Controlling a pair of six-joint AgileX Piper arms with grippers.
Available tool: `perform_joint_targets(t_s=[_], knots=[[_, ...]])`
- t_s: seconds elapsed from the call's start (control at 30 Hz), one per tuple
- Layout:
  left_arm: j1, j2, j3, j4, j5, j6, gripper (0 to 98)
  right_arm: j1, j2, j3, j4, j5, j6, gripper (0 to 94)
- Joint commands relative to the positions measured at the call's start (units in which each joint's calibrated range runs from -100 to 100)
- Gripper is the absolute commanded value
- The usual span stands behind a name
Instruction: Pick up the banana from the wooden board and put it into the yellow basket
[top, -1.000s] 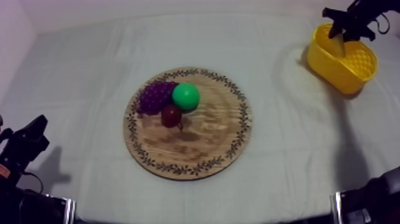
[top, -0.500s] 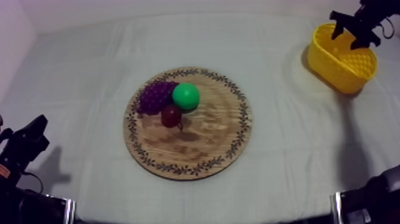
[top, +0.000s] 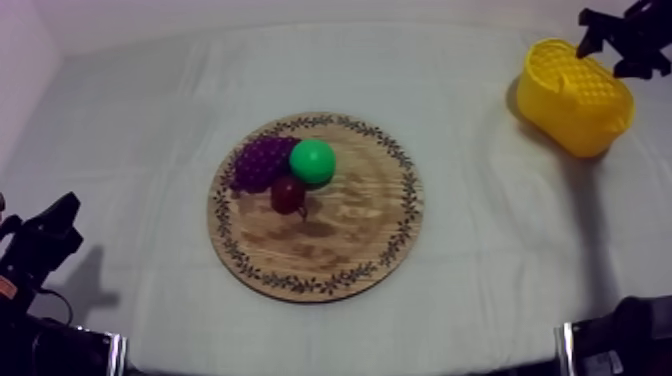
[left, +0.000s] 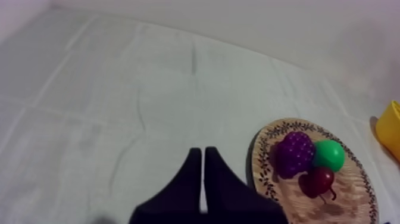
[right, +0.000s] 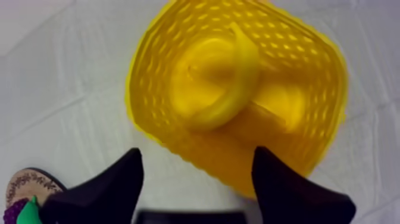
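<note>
The left gripper (top: 52, 228) sits low at its side of the table, nearest the overhead camera and well apart from the fruit. In its wrist view its two black fingers (left: 193, 179) lie together as a narrow wedge with nothing between them, over the grey-white cloth (top: 150, 120) near the board's rim.

Farther in, the round wooden board (top: 350, 225) lies at the middle of the table. On its far left part a bunch of grapes (top: 258, 162), a green round fruit (top: 313, 161) and a small red fruit (top: 288, 194) huddle close together. The rest of the board is bare wood.

At the far right stands the yellow basket (top: 565, 115), with the right gripper (top: 612, 42) hanging above its far edge. In the right wrist view that gripper's fingers (right: 119, 179) stand wide apart and hold nothing. The banana (right: 232, 83) lies inside the basket, curved across its floor. It is below and beyond the fingertips, roughly in line with the gap between them, and touches neither.
</note>
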Motion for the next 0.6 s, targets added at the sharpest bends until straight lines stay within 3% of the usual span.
perform_joint_targets(t_s=[0.0,0.2,0.3,0.43,0.57], knots=[[0.01,0.0,-0.03,-0.03,0.0,0.0,0.1,0.43,-7.84,2.58,-0.5,0.0,0.95,48.6],[0.01,0.0,-0.03,-0.03,0.0,-0.01,0.1,0.74,-22.46,10.53,0.32,-2.41,0.5,41.4],[0.01,0.0,-0.03,-0.03,0.0,0.0,0.1,-0.19,-31.21,16.18,1.67,-5.28,-0.06,35.4],[0.01,0.0,-0.03,-0.03,0.0,0.02,0.1,-1.67,-39.1,20.87,3.7,-4.36,-1.33,26.8],[0.01,0.0,-0.03,-0.03,0.0,0.02,0.1,-1.43,-47.44,28.76,4.1,-7.59,-0.89,17.1]])
